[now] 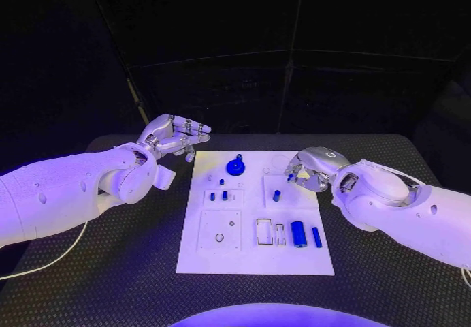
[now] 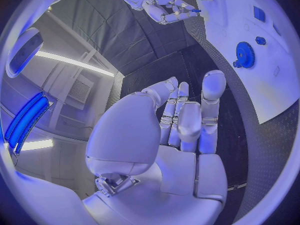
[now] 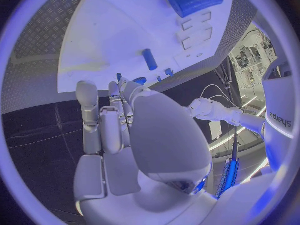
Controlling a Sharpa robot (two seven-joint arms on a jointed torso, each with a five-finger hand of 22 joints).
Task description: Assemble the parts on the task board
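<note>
On the robot's body in the right wrist view, "sharpa" is printed. Right hand [image 1: 306,172] pinches a small blue part [image 1: 291,177] above the task board [image 1: 255,259]; left hand [image 1: 175,139] hovers empty, fingers apart, upper left of the desk [image 1: 118,272].

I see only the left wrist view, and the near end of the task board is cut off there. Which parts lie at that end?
Observer: Two blue cylinders lie side by side at the near right of the task board, the thick cylinder on the robot's left of the thin cylinder.
Operator: The right hand seems to pinch a small blue part. Where is it?
Observer: It hovers at the board's right edge, about level with the blue gear, beyond the cylinders.
</note>
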